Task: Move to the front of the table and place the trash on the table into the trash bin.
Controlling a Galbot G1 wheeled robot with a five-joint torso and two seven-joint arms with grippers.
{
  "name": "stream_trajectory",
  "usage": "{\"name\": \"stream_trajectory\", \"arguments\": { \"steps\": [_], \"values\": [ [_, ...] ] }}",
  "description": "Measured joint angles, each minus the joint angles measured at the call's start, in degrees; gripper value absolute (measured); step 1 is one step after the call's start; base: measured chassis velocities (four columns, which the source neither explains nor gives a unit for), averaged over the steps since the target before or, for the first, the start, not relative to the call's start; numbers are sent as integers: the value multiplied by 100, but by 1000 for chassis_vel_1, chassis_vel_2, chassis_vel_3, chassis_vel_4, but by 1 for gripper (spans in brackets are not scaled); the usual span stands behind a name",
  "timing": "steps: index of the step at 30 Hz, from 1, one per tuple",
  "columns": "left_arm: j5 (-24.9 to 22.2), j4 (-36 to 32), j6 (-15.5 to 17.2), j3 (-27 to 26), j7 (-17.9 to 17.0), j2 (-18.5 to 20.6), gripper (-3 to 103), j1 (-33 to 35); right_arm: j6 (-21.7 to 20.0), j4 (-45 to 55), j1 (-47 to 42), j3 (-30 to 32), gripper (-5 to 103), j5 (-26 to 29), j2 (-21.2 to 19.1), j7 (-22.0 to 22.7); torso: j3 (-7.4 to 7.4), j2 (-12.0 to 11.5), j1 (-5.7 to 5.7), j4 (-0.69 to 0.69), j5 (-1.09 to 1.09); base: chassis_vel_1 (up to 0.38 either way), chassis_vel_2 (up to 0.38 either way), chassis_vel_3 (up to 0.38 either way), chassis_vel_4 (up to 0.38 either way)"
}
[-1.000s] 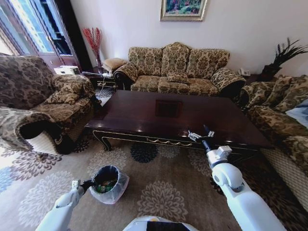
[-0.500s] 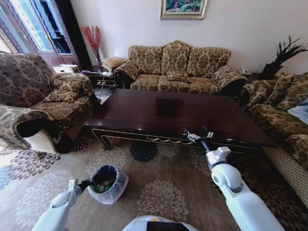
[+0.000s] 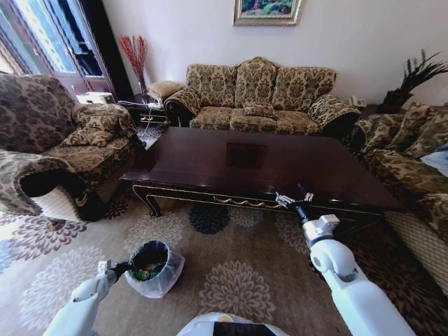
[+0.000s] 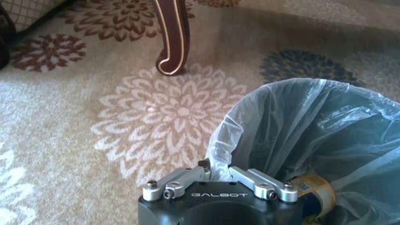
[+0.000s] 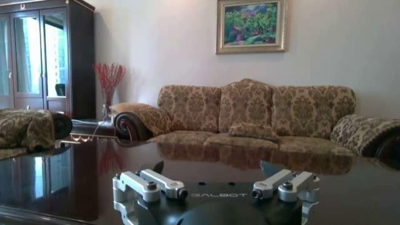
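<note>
Zero trash left on the table [image 3: 210, 164]; litter sits in the trash bin [image 3: 155, 269]; left gripper [image 4: 220, 174] pinches its liner; right gripper [image 5: 216, 183] spread, empty.

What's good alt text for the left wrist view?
The left claw sits at the rim of the trash bin, lined with a translucent bag, with litter showing inside. Behind lie floral carpet and a curved leg of the table.
</note>
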Motion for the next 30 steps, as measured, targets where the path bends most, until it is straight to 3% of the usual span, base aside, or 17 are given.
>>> {"name": "stream_trajectory", "arguments": {
  "steps": [10, 11, 13, 21, 23, 29, 30],
  "values": [
    [29, 194, -64, 55, -85, -3, 0, -129, 46, -26, -17, 20, 100, 4, -8, -89, -31, -41, -11, 0, 0, 0, 0, 0, 0],
    [29, 247, -117, 61, -81, -13, 10, -169, 67, -26, -39, 43, 100, 21, -22, -125, -30, -39, -11, 0, 3, 0, 0, 0, 0],
    [29, 266, -133, 65, -83, -15, 10, -179, 74, -26, -47, 52, 100, 25, -24, -138, -29, -37, -10, -1, 3, 0, 0, 0, 0],
    [21, 330, -186, 73, -87, 10, 47, -223, 136, 2, -178, 173, 100, 35, -30, -228, -15, -13, 1, 0, 0, 0, 0, 0, 0],
    [14, 328, -187, 63, -87, 18, 47, -221, 140, 5, -186, 182, 100, 36, -30, -234, -14, -12, 1, 0, 0, 0, 0, 0, 0],
    [-41, 2, -220, -199, 17, 123, 76, 10, 173, 32, -208, 211, 100, 51, -40, -249, -8, -1, 6, 0, 0, 0, 0, 0, 0],
    [-41, -59, -190, -229, 25, 131, 76, 51, 173, 34, -205, 209, 100, 53, -42, -250, -7, 0, 6, 0, 0, 0, 0, 0, 0]
  ]
}}
